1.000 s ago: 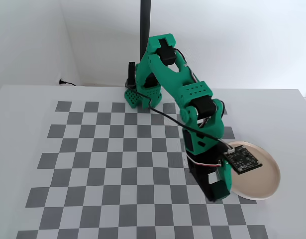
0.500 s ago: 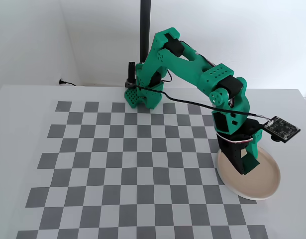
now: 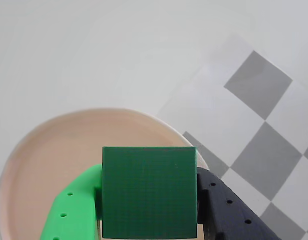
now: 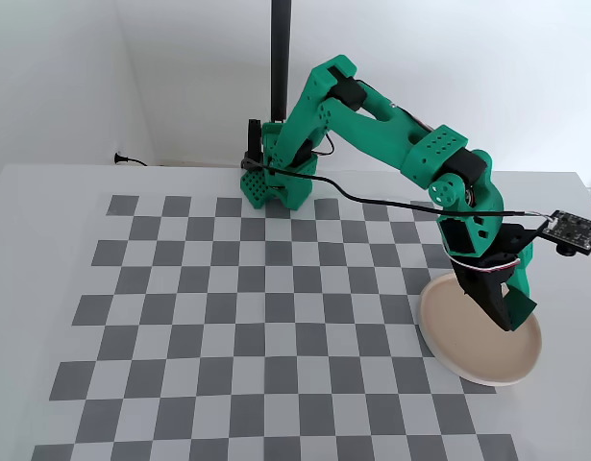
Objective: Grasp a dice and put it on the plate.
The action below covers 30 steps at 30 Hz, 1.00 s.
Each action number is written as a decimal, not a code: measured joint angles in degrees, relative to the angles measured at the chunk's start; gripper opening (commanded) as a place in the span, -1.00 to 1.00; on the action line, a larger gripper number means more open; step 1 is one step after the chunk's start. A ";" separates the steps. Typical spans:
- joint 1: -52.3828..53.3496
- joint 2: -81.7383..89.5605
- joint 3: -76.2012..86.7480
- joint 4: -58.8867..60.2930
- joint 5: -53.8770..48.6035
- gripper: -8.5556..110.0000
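in the wrist view the plate (image 3: 58, 150) fills the lower left, pale pinkish-beige, its rim curving up and over toward the right. in front of the plate sits the bright green finger (image 3: 73, 212), pressed against the left face of the dice (image 3: 149, 192) — a dark green plain cube held square to the camera. the black finger (image 3: 234, 212) presses its right face, so the jaws are closed on the dice with the cube filling the gap between them. the dice is over the plate's right part; whether it touches the plate cannot be told. right of the plate's rim lies the checkerboard mat (image 3: 259, 115), grey and white squares.

in the fixed view the arm's green base (image 4: 274, 182) stands well to the upper left of the plate (image 4: 449, 351), at the mat's far edge. the arm arches rightward and down — the gripper (image 4: 509, 312) points down over the plate's right half. the dice itself shows at the finger tips here. a small circuit board (image 4: 576, 229) juts out above the plate's right edge.
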 measured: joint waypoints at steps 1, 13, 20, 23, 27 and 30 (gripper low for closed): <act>-0.26 -1.05 -0.09 -0.44 0.18 -0.93; -2.02 -18.81 -13.62 -0.26 3.25 -0.93; -2.02 -28.13 -20.57 -0.26 4.75 -0.92; -2.02 -31.29 -21.36 -0.44 5.45 -0.86; -2.02 -32.70 -23.12 -0.35 6.50 -0.75; -2.02 -32.96 -23.38 -0.62 6.86 -0.67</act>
